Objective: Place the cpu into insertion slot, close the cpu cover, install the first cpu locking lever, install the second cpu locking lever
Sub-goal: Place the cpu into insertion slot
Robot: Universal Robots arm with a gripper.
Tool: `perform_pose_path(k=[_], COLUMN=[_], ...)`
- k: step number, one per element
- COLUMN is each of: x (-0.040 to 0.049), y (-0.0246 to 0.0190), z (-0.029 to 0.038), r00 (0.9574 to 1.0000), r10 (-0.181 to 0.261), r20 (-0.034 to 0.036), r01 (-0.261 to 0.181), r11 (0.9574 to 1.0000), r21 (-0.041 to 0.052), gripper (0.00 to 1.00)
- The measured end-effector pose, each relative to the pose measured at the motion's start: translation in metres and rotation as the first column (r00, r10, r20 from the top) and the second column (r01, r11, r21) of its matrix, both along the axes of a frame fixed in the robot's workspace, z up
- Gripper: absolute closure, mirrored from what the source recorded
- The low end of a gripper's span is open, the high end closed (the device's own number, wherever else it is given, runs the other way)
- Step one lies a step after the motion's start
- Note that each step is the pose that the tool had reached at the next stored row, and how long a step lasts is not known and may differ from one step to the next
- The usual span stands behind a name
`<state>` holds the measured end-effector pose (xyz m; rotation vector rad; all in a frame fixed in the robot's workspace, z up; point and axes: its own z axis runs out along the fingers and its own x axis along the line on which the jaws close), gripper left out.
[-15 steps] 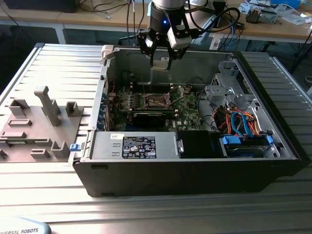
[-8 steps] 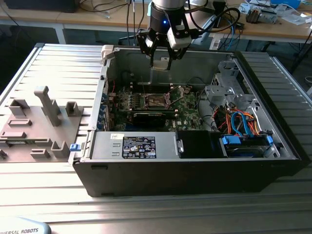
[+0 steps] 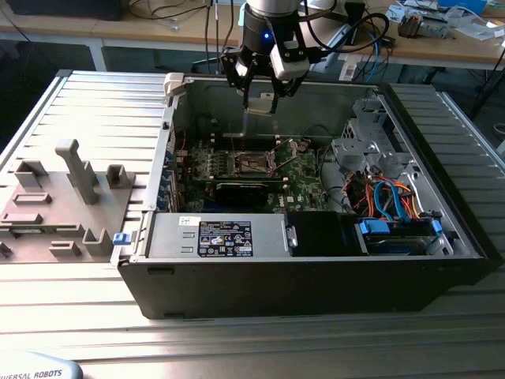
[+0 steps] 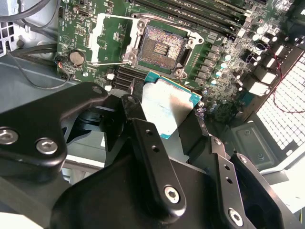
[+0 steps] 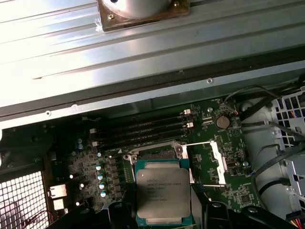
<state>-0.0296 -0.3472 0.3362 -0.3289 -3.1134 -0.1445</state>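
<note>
slot top: the insertion slot (image 4: pixel 164 45) is left uncovered, the cpu cover (image 4: pixel 112 40) being swung open to one side.
above the slot: the room is taken by the cpu (image 4: pixel 167 107), gripped by the gripper (image 3: pixel 259 104).
slot edges: memory slots (image 5: pixel 143 129) are set along one side, more memory slots along the opposite one.
exterior view's right: passage is crowded by a drive cage (image 3: pixel 367 146) and cables (image 3: pixel 390 197).

Silver-topped cpu (image 5: pixel 164 193) hangs flat above the bare slot (image 4: pixel 162 45). In the exterior view the cover (image 3: pixel 289 150) lies open at the slot's 3 o'clock.
</note>
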Motion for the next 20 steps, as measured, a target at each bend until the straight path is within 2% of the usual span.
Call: perform_pose_path(k=[20], x=[0.0000], y=[0.0000], z=[-0.0006], r00=[0.9995], r10=[-0.031], r20=[0.0001], r01=[0.031], r11=[0.9995], r21=[-0.0011], gripper=[0.46])
